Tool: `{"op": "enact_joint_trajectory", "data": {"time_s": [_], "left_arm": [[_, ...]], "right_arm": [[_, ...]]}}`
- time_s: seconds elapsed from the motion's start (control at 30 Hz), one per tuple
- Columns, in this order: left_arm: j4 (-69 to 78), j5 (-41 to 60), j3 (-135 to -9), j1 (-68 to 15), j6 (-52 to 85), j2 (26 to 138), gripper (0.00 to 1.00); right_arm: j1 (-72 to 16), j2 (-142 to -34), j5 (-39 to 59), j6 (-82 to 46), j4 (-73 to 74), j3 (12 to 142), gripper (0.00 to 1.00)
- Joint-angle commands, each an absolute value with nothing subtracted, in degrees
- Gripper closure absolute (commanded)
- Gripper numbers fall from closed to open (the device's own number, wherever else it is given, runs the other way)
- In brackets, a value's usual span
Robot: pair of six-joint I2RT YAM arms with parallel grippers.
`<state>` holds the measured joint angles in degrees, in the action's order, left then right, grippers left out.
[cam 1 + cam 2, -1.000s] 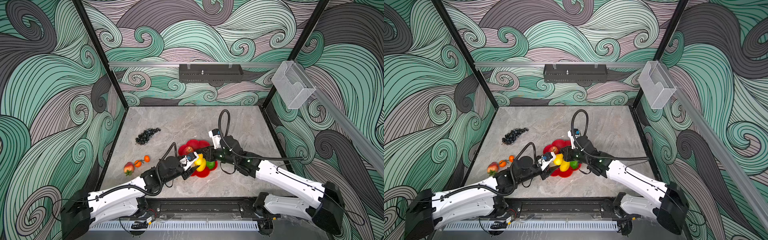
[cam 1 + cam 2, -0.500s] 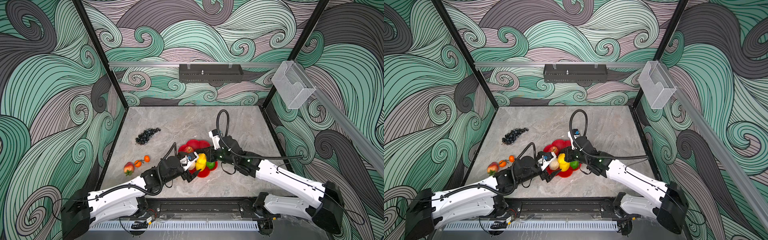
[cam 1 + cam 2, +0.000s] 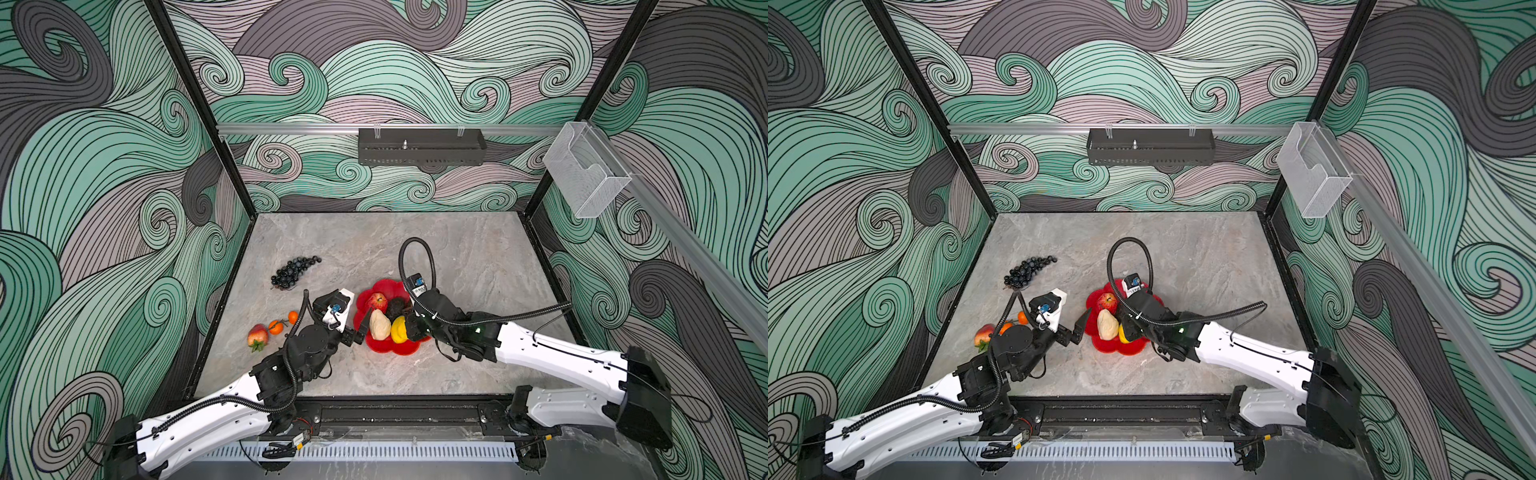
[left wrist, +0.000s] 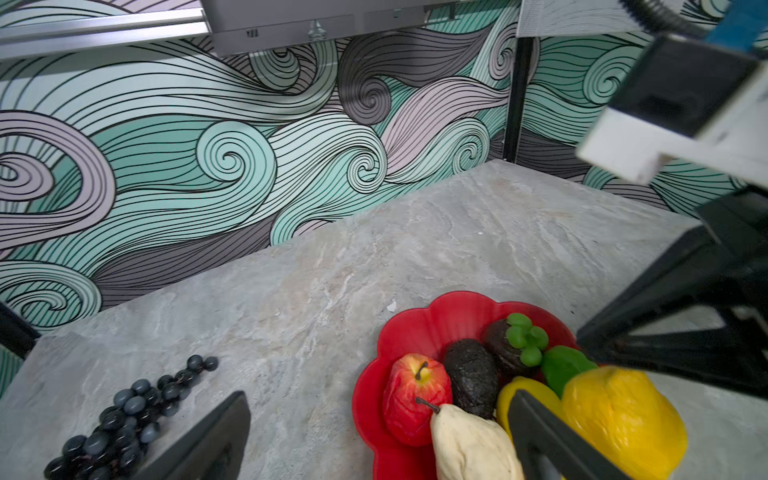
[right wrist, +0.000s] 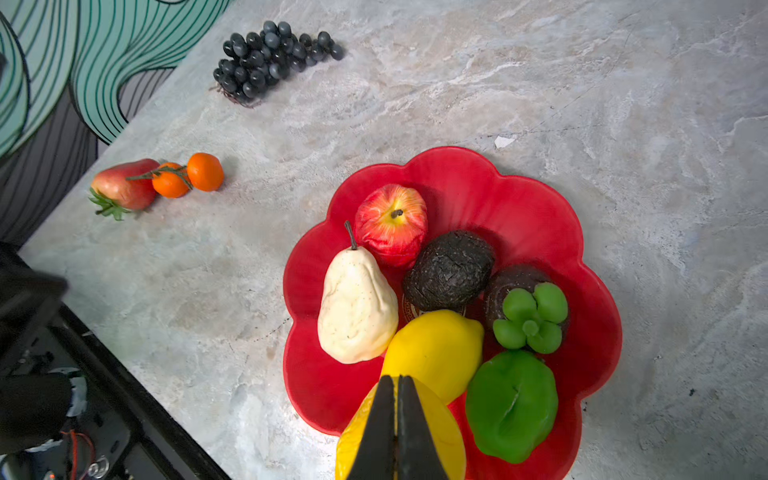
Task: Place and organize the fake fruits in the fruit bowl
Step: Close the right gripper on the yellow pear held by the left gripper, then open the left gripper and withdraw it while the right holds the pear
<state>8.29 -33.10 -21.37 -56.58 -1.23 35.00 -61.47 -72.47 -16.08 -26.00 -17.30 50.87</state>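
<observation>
**A:** While both arms sit at the bowl, what are the fingers doing?

**B:** Left fingers (image 4: pixel 212 440) spread wide and empty at the left rim of the fruit bowl (image 3: pixel 384 286), with the pear (image 5: pixel 357 307) just beside them. Right fingers (image 5: pixel 397 388) pressed together, gripping nothing, over the lemons (image 5: pixel 436 345) on the bowl's near side.

**A:** What's not in yet?

**B:** Out on the desk (image 3: pixel 457 257), all left of the bowl: grape bunch (image 3: pixel 295 272), two oranges (image 5: pixel 170 181), and a strawberry-looking red fruit (image 3: pixel 257 336).

**A:** Which arm?

**B:** Left, it's clearly nearer. The oranges lie left of its fingers and a bit nearer, well apart from them. The pair's long axis runs near-left to far-right. The grapes sit far-left on the same diagonal.

**A:** How do the oranges look?

**B:** Small glossy balls joined by a thin green twig. One rests against the red fruit, so it'll probably get nudged.
</observation>
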Motion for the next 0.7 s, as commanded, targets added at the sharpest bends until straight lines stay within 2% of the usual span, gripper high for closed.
{"op": "enact_joint_trajectory", "data": {"time_s": [0.0,0.33,0.67], "left_arm": [[8.0,-37.5,-21.7,-56.2,0.1,34.5,0.01],[7.5,-38.4,-22.2,-56.1,0.4,35.3,0.01],[8.1,-39.1,-21.8,-56.0,0.5,35.7,0.01]], "right_arm": [[-63.3,-73.6,-22.1,-24.9,-17.7,50.4,1.00],[-66.2,-75.9,-28.2,-26.4,-17.4,47.6,1.00],[-68.4,-76.8,-30.1,-28.5,-14.9,44.4,0.98]]}}
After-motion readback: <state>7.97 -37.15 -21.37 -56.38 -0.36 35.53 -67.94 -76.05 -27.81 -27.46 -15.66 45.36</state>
